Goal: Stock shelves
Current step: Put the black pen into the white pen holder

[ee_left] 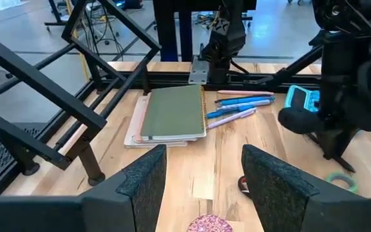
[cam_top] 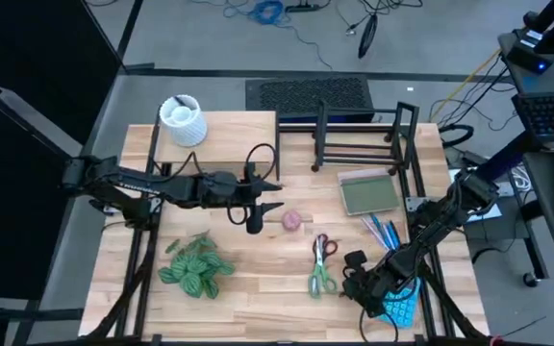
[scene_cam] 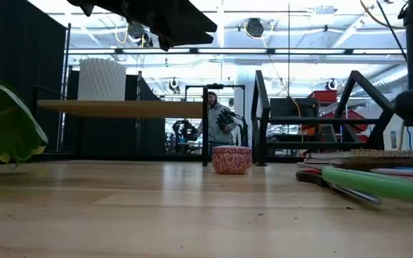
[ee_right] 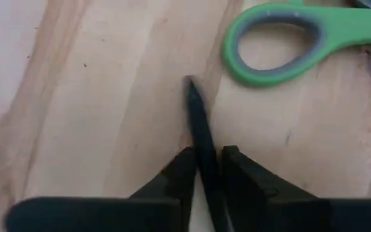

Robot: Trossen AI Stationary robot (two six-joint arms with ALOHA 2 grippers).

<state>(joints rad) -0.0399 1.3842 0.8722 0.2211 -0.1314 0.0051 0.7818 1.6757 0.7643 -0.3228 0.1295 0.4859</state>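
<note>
The pale-wood shelf (cam_top: 221,135) stands at the far left with a white ribbed pot (cam_top: 183,120) on top. The black wire rack (cam_top: 359,135) stands to its right. A small pink speckled tin (scene_cam: 231,159) sits mid-table. My left gripper (cam_top: 269,195) hovers open just left of it and well above the tabletop, and the tin (ee_left: 208,224) shows below its fingers (ee_left: 148,169). Near the front right, my right gripper (cam_top: 351,279) is shut on a thin black stick (ee_right: 197,116), beside the green scissors (cam_top: 321,276). My right gripper pinches the thin black stick (ee_right: 205,161) between its two fingers (ee_right: 180,169). The stick runs forward along the fingers, and its pointed free end (ee_right: 190,84) lies at the tabletop beside the green scissors' handle loop (ee_right: 272,45). Whether the point touches the wood I cannot tell.
A green notebook (cam_top: 368,192) and several pens (cam_top: 383,231) lie right of centre. Red-handled scissors (cam_top: 325,247) lie above the green pair. A teal calculator (cam_top: 399,308) sits at the front right and a leafy plant (cam_top: 195,267) at the front left.
</note>
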